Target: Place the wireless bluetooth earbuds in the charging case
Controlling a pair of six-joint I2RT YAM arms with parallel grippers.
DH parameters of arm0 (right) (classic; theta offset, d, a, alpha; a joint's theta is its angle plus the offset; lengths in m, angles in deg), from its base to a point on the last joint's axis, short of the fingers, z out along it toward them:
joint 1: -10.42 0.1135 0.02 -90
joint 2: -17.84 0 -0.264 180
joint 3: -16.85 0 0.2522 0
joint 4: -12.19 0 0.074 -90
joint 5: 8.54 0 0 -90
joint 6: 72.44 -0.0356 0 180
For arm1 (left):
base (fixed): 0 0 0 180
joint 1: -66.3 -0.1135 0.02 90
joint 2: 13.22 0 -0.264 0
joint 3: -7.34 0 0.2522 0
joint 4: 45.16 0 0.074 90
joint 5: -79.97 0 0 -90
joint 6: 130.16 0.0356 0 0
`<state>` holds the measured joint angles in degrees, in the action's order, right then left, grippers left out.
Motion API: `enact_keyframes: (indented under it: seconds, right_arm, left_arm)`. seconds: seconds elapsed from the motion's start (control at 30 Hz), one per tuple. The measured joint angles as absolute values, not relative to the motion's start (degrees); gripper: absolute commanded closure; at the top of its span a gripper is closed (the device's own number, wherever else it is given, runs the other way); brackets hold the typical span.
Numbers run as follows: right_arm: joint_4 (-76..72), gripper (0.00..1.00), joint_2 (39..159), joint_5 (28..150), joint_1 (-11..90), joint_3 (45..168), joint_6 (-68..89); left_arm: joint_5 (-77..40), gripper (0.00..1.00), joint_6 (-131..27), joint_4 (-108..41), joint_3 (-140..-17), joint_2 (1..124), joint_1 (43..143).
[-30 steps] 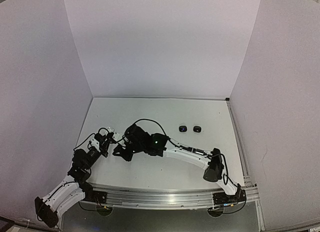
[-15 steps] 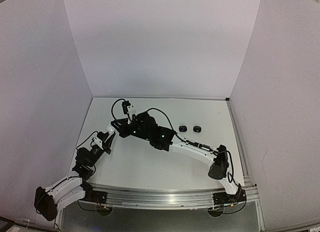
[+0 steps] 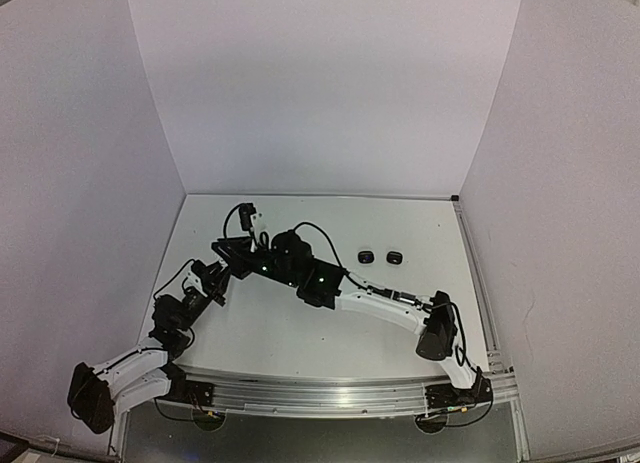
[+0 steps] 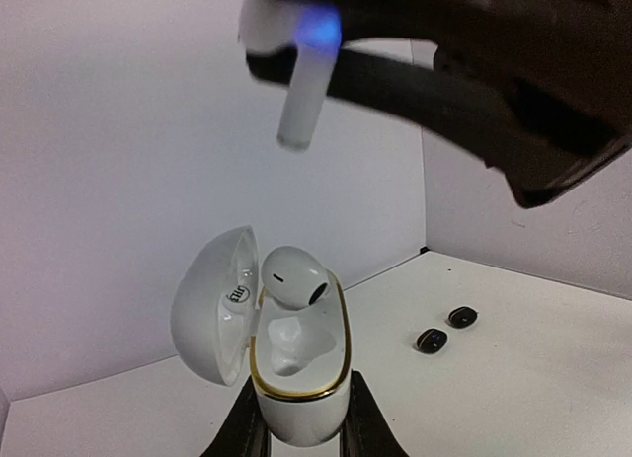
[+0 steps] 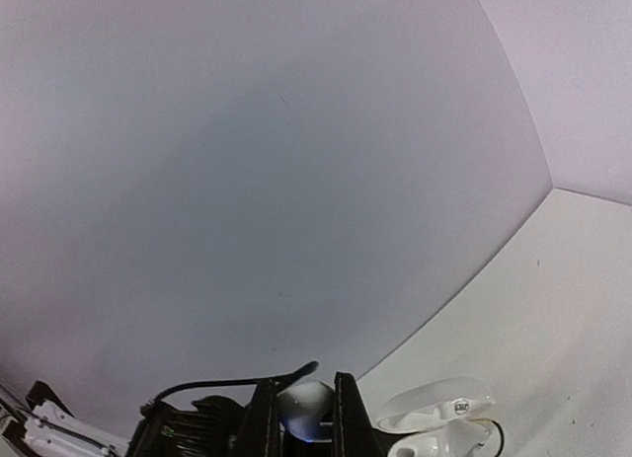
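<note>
My left gripper (image 4: 299,419) is shut on the base of a white charging case (image 4: 296,383) with a gold rim, held upright. Its lid (image 4: 209,309) hangs open to the left. One white earbud (image 4: 293,276) sits in the far socket and the near socket is bare. Directly above, my right gripper (image 4: 288,44) is shut on a second white earbud (image 4: 299,102), stem pointing down, a blue light glowing at its head. In the right wrist view the fingers (image 5: 346,418) pinch that earbud (image 5: 304,406), with the open case (image 5: 434,424) just to the right. From above, the right gripper (image 3: 226,249) hangs over the left gripper (image 3: 213,280).
Two small black rounded pieces (image 3: 366,256) (image 3: 394,256) lie side by side on the white table (image 3: 400,223), right of centre; they also show in the left wrist view (image 4: 431,340). White walls close in the back and both sides.
My right arm has swung back and left with the white earbud, ending above the case. The left gripper has tilted up slightly, still holding the case.
</note>
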<state>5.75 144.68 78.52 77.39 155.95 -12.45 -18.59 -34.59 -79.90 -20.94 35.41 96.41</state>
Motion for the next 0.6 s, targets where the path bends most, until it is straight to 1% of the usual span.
enact_keyframes:
  seconds: [0.07,0.17,0.3,0.43,0.6]
  right_arm:
    - [4.40,1.00,143.87,76.89,77.48,154.17,-10.97]
    - [3.25,1.00,141.58,71.25,77.64,150.06,-12.21]
    - [5.60,1.00,140.32,66.68,77.71,146.86,-17.45]
    - [7.95,1.00,142.37,65.39,77.77,149.58,-20.73]
    - [13.31,1.00,145.84,61.66,78.63,152.90,-23.06]
  left_arm:
    - [-19.25,1.00,-35.79,-78.45,-20.96,34.12,96.43]
    - [-17.89,1.00,-35.95,-77.06,-20.96,33.39,96.53]
    - [-14.17,1.00,-34.18,-81.10,-21.07,38.05,96.71]
    - [-9.59,1.00,-31.17,-85.71,-21.72,46.24,97.35]
    - [-5.19,1.00,-28.24,-90.74,-23.34,51.83,99.10]
